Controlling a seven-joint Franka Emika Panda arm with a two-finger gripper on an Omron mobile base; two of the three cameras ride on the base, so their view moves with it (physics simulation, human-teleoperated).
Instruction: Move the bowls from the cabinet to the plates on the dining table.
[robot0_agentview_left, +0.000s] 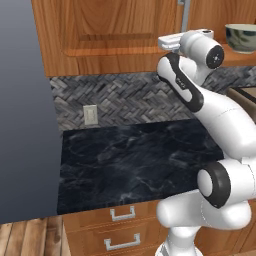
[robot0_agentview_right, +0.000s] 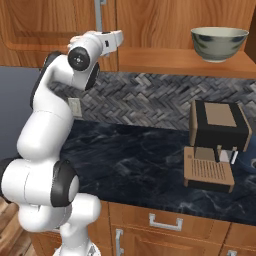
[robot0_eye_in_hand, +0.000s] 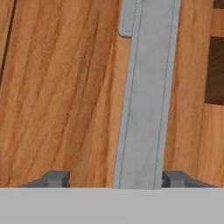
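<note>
Fingers (robot0_eye_in_hand: 56, 178) apart astride the cabinet (robot0_eye_in_hand: 65, 87) handle (robot0_eye_in_hand: 146, 96), above black marble counter (robot0_agentview_left: 130, 160).

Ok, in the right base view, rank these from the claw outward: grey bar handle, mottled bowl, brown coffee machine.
1. Grey metal bar handle on the cabinet door, right at the claw, upper left.
2. Cream mottled glazed bowl, on the wooden shelf, upper right.
3. Brown and black coffee machine, low on the black marble counter, right.
</note>
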